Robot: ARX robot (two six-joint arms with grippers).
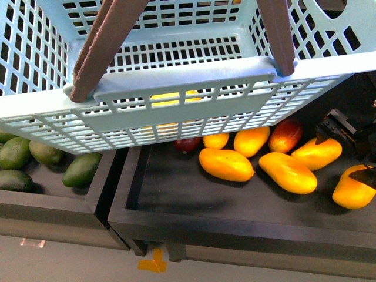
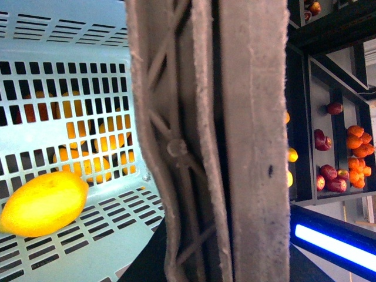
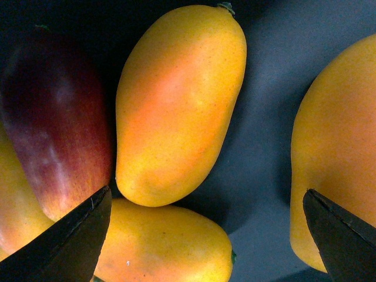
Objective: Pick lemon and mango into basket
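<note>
The mango [image 3: 179,106] is judged fairly heavy, firm but bruisable, and smooth enough to slip; take it across its broad middle, on the long flanks. It lies in the dark tray [image 1: 176,194] just beside a red fruit [image 3: 53,117], directly ahead of the right hand [image 3: 205,235], whose jaws stand wide apart and empty. The lemon [image 2: 44,202] lies in the basket [image 1: 176,100]; the left hand holds the basket up over the trays.
</note>
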